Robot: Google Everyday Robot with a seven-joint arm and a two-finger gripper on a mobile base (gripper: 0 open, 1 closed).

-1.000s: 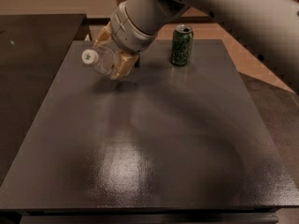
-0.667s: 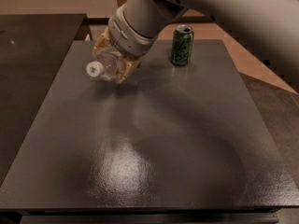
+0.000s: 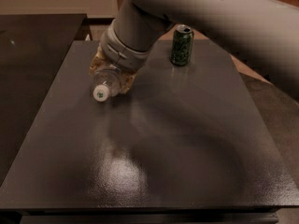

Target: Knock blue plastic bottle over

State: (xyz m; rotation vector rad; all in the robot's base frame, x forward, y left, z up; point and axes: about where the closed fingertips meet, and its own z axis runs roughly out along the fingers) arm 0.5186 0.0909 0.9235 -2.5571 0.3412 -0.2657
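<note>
Left of the can [image 3: 181, 45] and a bit nearer the camera, the bottle [image 3: 106, 82] is tipped right over. Its white cap [image 3: 99, 94] points toward the camera and slightly away from the can, and the clear body runs back under the wrist [image 3: 122, 50]. Can't tell how the cap sits relative to the table [image 3: 187, 139], or if the body lies fully on the surface.

Gripper [image 3: 112, 76] is at the same spot, left of the can, over the tabletop. Jaws are opening around the bottle: one tan pad [image 3: 97, 63] is on the side far from the can, the other pad [image 3: 125, 81] on the side toward the can, both close to the plastic as far as can be seen.

Arm [image 3: 210, 17] is pale grey and thick. It comes in from above and to the right of the can, passes just behind and over the can w/o touching it, then bends down into the ribbed wrist.

Can is green w/ dark print, upright w/ top open, near the table's far edge and well apart from bottle and gripper.

Table is dark grey and matte, w/ a soft glare patch well in front of the can, toward the near edge. A second, darker table [image 3: 32, 45] sits far left of the can, past the bottle.
</note>
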